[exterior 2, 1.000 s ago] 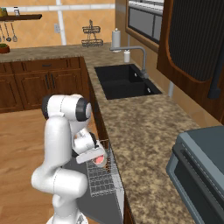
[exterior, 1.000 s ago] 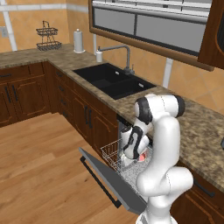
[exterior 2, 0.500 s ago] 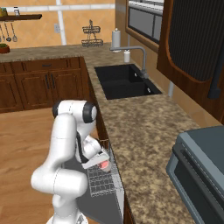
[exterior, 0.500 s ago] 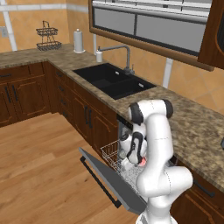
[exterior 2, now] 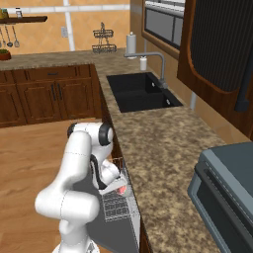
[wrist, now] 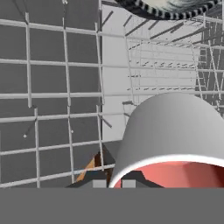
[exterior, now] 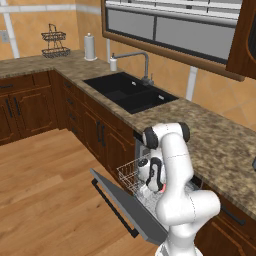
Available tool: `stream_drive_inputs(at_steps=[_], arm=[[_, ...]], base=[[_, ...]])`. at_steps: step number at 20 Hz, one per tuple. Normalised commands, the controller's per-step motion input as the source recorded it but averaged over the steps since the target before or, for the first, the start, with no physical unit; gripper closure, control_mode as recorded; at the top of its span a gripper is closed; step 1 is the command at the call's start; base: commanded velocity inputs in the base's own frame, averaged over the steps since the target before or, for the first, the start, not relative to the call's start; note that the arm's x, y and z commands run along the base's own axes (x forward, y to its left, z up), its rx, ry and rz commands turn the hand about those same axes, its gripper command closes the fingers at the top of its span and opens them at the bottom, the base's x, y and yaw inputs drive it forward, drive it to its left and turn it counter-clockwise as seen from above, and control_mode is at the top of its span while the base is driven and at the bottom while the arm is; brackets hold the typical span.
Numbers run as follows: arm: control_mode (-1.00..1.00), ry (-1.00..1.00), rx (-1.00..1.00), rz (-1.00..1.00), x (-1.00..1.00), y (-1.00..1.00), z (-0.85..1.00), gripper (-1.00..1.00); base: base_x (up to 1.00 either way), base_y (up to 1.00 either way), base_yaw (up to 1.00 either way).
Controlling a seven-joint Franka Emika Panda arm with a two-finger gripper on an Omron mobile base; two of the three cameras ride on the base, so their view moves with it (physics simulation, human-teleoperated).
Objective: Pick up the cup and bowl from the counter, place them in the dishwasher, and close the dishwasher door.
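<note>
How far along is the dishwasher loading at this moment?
Done: a bowl-like rim already shows at the far end of the white wire rack. In hand: the cup sits close before the tool, low over that rack, though the tool's grip on it cannot be made out. Left: setting the cup down and shutting the dishwasher door, which hangs open.

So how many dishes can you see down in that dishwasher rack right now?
2: the cup at the gripper, just above the white wire rack, and a rim at the hand view's top edge, probably the bowl. Others may be hidden.
</note>
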Motion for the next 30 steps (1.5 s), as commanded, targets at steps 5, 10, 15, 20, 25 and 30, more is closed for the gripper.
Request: stream_drive_inputs(at_steps=[5, 10, 15, 20, 25, 30], arm=[[-1.00, 0.00, 0.00, 0.00, 0.30, 0.00, -0.56, 1.00], [-1.00, 0.00, 0.00, 0.00, -0.16, 0.16, -0.20, -1.00], [-1.00, -0.12, 0.00, 0.00, -0.67, 0.23, 0.21, -1.00], [-1.00, -0.21, 0.00, 0.00, -0.69, 0.19, 0.83, -1.00], [-1.00, -0.19, 0.00, 0.00, -0.85, 0.51, 0.99, -1.00], [-1.00, -0.16, 0.00, 0.00, -0.84, 0.70, 1.00, -1.00]], base=[[0.00, 0.00, 0.00], [0.00, 0.00, 0.00], [0.00, 0.00, 0.00], [0.00, 0.00, 0.00], [0.00, 0.00, 0.00], [0.00, 0.00, 0.00]])
